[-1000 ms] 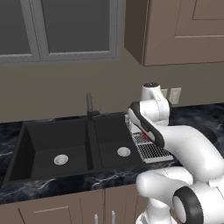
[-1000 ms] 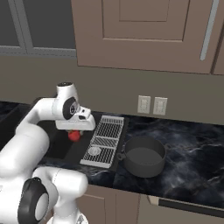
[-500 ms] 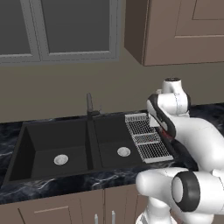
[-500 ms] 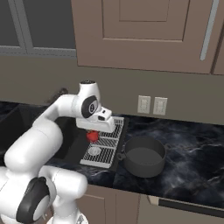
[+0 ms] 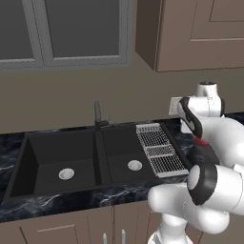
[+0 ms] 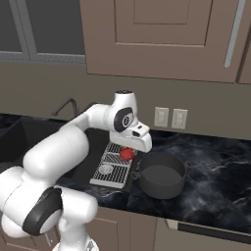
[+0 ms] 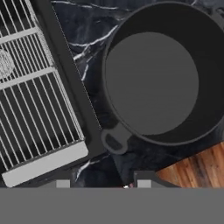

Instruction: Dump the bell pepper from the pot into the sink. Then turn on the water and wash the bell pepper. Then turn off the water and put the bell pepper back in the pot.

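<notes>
- Pot (image 6: 161, 174) stands empty on the dark surface (image 6: 215, 162), just beside the wire rack (image 6: 113, 164), on the side away from the sink (image 5: 81, 157).
- Tool (image 6: 128, 154) hangs above the rack's pot-side edge, so the pot lies just sideways and below.
- Bell pepper (image 6: 126, 154) sits gripped between the tool's jaws, short of the rim.

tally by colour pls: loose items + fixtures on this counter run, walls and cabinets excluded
Red: 1, bell pepper, in the gripper
Black or dark grey: 3, pot, sink, faucet
Silver: 3, wire rack, two drains
Total: 7
</notes>
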Robot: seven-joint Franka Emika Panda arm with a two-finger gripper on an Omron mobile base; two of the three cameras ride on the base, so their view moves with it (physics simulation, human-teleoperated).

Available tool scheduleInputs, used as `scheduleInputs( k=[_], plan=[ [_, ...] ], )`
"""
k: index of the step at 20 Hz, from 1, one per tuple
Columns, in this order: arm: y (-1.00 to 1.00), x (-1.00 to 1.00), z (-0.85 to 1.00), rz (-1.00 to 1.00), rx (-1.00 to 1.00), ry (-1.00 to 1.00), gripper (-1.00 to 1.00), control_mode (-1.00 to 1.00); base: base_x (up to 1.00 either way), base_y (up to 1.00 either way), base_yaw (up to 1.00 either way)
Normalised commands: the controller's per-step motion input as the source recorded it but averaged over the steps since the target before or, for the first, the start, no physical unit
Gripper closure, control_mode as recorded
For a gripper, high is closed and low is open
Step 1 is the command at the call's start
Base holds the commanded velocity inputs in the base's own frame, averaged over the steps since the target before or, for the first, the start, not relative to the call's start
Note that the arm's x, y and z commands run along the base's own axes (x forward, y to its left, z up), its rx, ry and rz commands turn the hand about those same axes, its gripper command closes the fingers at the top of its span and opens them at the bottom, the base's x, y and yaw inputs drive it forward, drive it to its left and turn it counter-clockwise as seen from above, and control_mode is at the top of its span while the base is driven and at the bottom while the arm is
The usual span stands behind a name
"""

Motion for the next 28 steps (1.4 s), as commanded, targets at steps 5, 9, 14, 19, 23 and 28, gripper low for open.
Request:
scheduleInputs(
  k=[5, 9, 14, 19, 23, 28],
  plan=[
    [-0.67, 0.07, 0.00, -0.13, 0.00, 0.00, 1.00, -1.00, 0.00, 0.00, 0.00],
    [-0.51, 0.16, 0.00, -0.09, 0.00, 0.00, 1.00, -1.00, 0.00, 0.00, 0.00],
    [-0.38, 0.18, -0.12, -0.04, 0.00, 0.00, 1.00, -1.00, 0.00, 0.00, 0.00],
    [-0.23, 0.04, -0.36, -0.04, 0.00, 0.00, 1.00, -1.00, 0.00, 0.00, 0.00],
    [-0.19, 0.00, -0.46, -0.03, 0.00, 0.00, 1.00, -1.00, 0.00, 0.00, 0.00],
    [-0.10, 0.00, -0.42, -0.03, 0.00, 0.00, 1.00, -1.00, 0.00, 0.00, 0.00]
  ],
)
